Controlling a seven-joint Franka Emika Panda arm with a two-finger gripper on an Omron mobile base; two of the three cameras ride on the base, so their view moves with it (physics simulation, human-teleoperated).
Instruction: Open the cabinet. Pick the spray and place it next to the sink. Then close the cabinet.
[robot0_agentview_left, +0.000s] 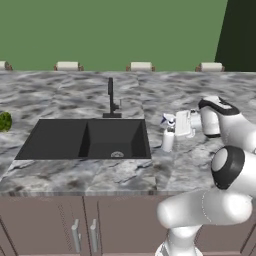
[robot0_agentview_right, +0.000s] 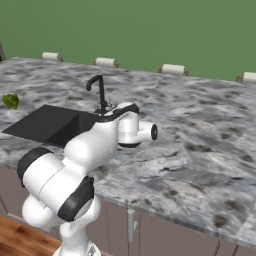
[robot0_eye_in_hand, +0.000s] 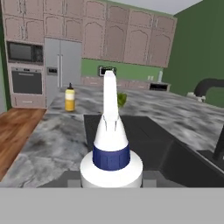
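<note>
The spray (robot0_agentview_left: 168, 140), a slim white bottle with a blue-tipped trigger head, stands upright on or just above the grey marbled counter, right of the black single-basin sink (robot0_agentview_left: 55, 142). My gripper (robot0_agentview_left: 172, 127) reaches in from the right and is shut on its upper part. In the hand view the spray (robot0_eye_in_hand: 110, 144) fills the centre, with a blue collar and a white nozzle, between my fingertips (robot0_eye_in_hand: 72, 177). The sink (robot0_agentview_right: 42, 125) and its thin black faucet (robot0_agentview_right: 100, 90) lie beyond my arm in the right base view. Mauve wall cabinets (robot0_eye_in_hand: 109, 39) line the far wall, doors shut; I cannot tell which is the task's cabinet.
A green vegetable (robot0_agentview_left: 4, 121) lies left of the sink. A yellow bottle (robot0_eye_in_hand: 69, 98) stands on the far counter corner. Pale chair backs (robot0_agentview_left: 67, 65) line the counter's far edge. Cupboard doors with grey handles (robot0_agentview_left: 75, 235) sit below the counter front.
</note>
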